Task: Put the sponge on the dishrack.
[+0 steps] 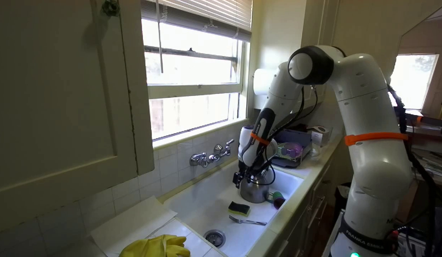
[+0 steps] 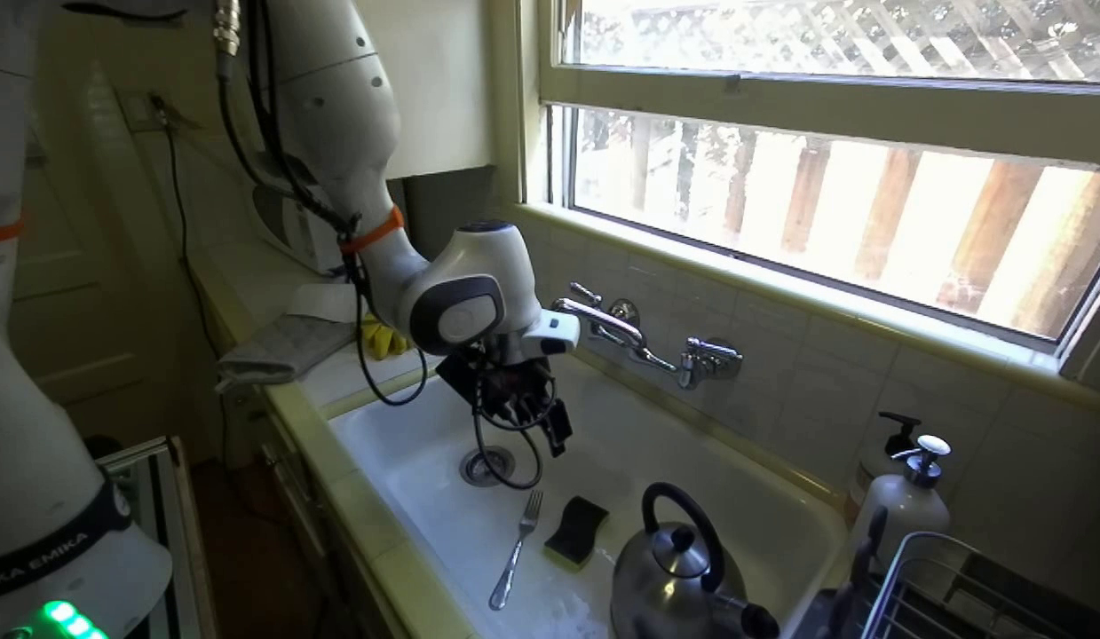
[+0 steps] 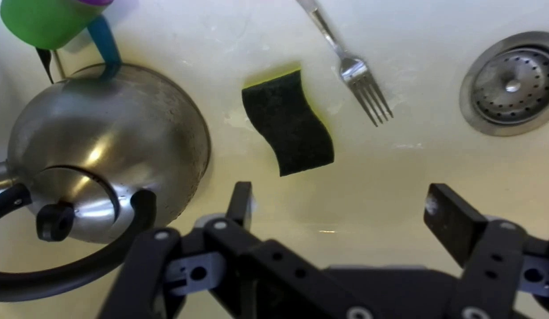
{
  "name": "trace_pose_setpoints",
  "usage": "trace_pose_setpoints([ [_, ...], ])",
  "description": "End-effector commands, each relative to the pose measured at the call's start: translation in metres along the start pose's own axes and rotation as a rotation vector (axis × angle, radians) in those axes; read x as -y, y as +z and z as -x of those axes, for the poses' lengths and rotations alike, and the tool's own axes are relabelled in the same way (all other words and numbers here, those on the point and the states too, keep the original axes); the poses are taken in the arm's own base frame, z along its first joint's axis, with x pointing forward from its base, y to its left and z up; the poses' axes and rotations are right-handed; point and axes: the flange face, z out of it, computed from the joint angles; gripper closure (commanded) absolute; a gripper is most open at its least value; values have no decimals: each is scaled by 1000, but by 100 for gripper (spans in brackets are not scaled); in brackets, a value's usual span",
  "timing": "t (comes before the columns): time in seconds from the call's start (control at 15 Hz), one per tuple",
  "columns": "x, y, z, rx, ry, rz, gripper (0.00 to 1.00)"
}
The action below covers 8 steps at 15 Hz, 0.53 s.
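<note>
"Judging from where you stand, which step is in hand?"

"The approach, I judge; no pick-up yet. The gripper (image 3: 345, 212) hangs over the sink (image 3: 402, 168), its jaws wide apart, nothing held between them. The sponge (image 3: 288, 126) lies dark side up, just beside the kettle (image 3: 110, 133), not touching it."

"And the next move?"

"It should call for centring over the sponge, lowering, closing, then lifting past the kettle to the dish rack (image 2: 885, 583) on the kettle's other side."

"Count the items."

"One sponge, one kettle, one dish rack. One fork (image 3: 355, 68), farther from the kettle than the sponge; one drain (image 3: 511, 84), farther again. One green cup (image 3: 46, 22) near the kettle. Two pump bottles (image 2: 909, 506) past the kettle, toward the dish rack."
</note>
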Motion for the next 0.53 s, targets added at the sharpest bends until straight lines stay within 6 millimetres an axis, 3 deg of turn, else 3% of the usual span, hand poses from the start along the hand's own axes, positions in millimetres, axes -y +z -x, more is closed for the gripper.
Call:
trace_pose_setpoints([
  [0.0, 6, 41, -13, -44, -41, 73, 0],
  [0.47, 24, 98, -17, 2, -145, 95, 0],
])
